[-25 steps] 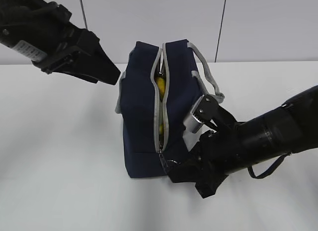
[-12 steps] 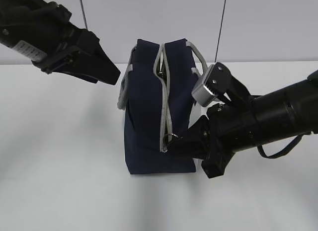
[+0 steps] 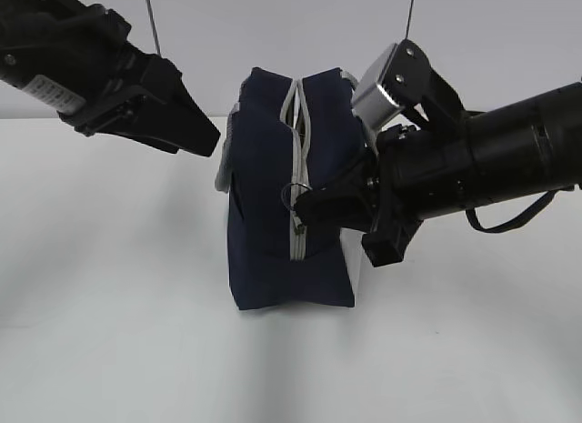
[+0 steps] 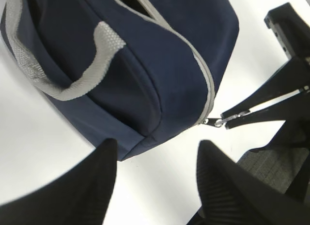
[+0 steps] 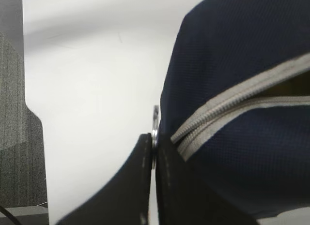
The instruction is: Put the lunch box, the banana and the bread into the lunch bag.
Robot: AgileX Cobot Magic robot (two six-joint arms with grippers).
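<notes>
Your right gripper (image 3: 305, 203) has its jaws pinched flat together on the metal ring pull (image 3: 291, 195) of the zipper (image 3: 297, 182), and that grip explains the arm's high, sideways reach across the front of the lunch bag (image 3: 273, 214): the pull can only be drawn along the grey track if the fingers stay in line with it. In the right wrist view the ring (image 5: 155, 126) shows as a thin sliver caught between the two dark fingertips (image 5: 140, 186), right where the zipper's two grey sides meet, with a narrow gap open beyond that point (so the closing looks only partly done, as far as you can judge). The bag stands upright on the white table (image 3: 109, 332), one grey webbing handle (image 4: 63, 70) draped over its side. Your left gripper (image 3: 195, 132) hangs in the air up and to the left, apart from the bag, jaws moderately spread and holding nothing; parked there it keeps clear of the zipper line while staying close enough to steady the fabric if the bag drags. The lunch box, the banana and the bread are not visible anywhere on the table, so they are probably inside, though the slit is too dark to confirm it. Watch that the bag does not tip or slide toward your right arm as the pull loads the cloth.
</notes>
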